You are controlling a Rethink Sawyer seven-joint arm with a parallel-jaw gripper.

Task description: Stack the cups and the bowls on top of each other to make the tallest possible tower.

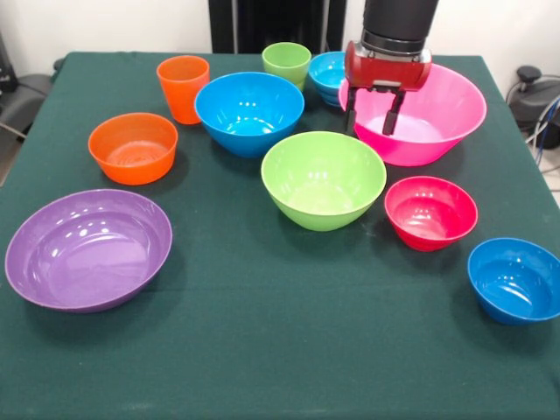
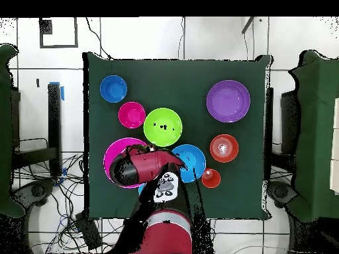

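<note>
gripper: the gripper (image 1: 374,112) hangs from the red and black arm with its two dark fingers (image 1: 393,112) pointing down, parted, and only the pink bowl's rim between them.
below it: the pink bowl (image 1: 455,109); the fingertips straddle that bowl's rim, one inside and one outside, on its side toward the table's middle, and whether they touch the wall I cannot tell.
overhead check: seen from above, the arm covers much of the pink bowl (image 2: 112,155), so the tips are hidden there.
key relation: the widest bowl has its rim between the open jaws, so I judge the next move turns on a pinch of that rim or a shift to a neighbour, not a long reach.
nearest neighbours: the lime bowl (image 1: 324,179) stands just beside the pink one, nearer the camera; the red bowl (image 1: 431,212) is near both; a small blue bowl (image 1: 328,74) sits partly hidden behind the arm.
further out: the large blue bowl (image 1: 249,112) lies mid-table, with the green cup (image 1: 286,64) and the orange cup (image 1: 183,87) upright behind it.
far side: the orange bowl (image 1: 133,147) and the purple bowl (image 1: 87,249) are well apart from the gripper; another small blue bowl (image 1: 514,280) sits alone at the near corner.
progress: every piece stands singly, open side up; no stack has been started.
axis: round pieces give no preferred grip direction; a rim pinch seems likeliest.
</note>
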